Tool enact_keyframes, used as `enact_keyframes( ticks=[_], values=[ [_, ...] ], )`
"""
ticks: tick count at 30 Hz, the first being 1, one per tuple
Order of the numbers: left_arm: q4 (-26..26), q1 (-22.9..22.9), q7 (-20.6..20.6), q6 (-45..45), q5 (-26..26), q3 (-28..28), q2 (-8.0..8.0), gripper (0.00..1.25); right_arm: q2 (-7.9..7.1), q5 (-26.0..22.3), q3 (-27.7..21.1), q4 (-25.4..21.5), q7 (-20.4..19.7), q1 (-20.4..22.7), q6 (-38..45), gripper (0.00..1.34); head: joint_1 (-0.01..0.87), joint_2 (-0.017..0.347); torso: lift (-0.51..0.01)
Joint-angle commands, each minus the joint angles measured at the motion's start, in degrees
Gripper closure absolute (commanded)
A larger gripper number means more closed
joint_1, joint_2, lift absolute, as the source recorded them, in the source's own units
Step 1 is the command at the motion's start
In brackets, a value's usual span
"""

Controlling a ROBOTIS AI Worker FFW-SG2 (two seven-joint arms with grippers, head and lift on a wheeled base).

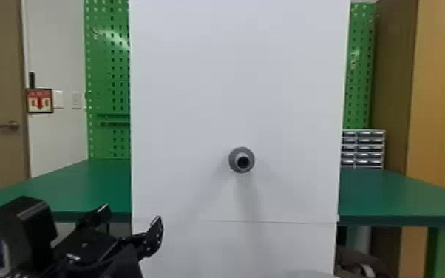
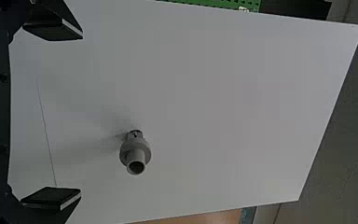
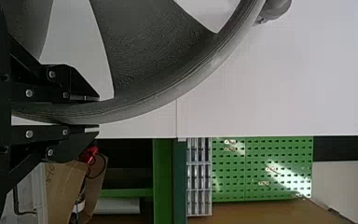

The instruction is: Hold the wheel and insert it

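At the lower left of the head view, my left gripper (image 1: 131,225) stands open before the white panel's left part. In the left wrist view, that gripper (image 2: 51,116) has its two fingers wide apart with nothing between them. A grey hub (image 1: 241,159) with a hollow round end sticks out of the white panel; the left wrist view also has this hub (image 2: 135,156). In the right wrist view, my right gripper (image 3: 98,113) is shut on the rim of the grey spoked wheel (image 3: 144,100). Part of the hub (image 3: 276,7) appears beyond the wheel's rim.
The tall white panel (image 1: 196,92) stands in the middle, in front of a green table (image 1: 66,188) that extends to both sides. Behind are green pegboards (image 1: 107,74) and a small drawer cabinet (image 1: 366,148). A cardboard box (image 3: 65,191) shows in the right wrist view.
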Motion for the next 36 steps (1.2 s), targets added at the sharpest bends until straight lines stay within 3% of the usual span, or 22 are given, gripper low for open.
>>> enact_keyframes(
  ticks=[1, 19, 36],
  values=[
    [-0.76, -0.07, 0.00, 0.51, -0.71, 0.07, 0.10, 0.10, 0.05, 0.00, 0.09, 0.00, 0.00, -0.33, 0.06, 1.06, 0.097, 0.015, -0.442],
    [-2.08, -0.34, 0.00, 1.65, -1.94, -0.11, 0.54, 0.10, 0.05, -0.70, 0.35, -0.62, 0.00, -0.33, 0.06, 1.06, 0.097, 0.015, -0.442],
    [-2.08, -0.07, 0.00, 1.65, -2.56, -0.02, 0.54, 0.10, -0.35, -0.44, 2.02, -7.91, 0.00, -1.65, 8.05, 1.06, 0.097, 0.015, -0.442]
  ],
)
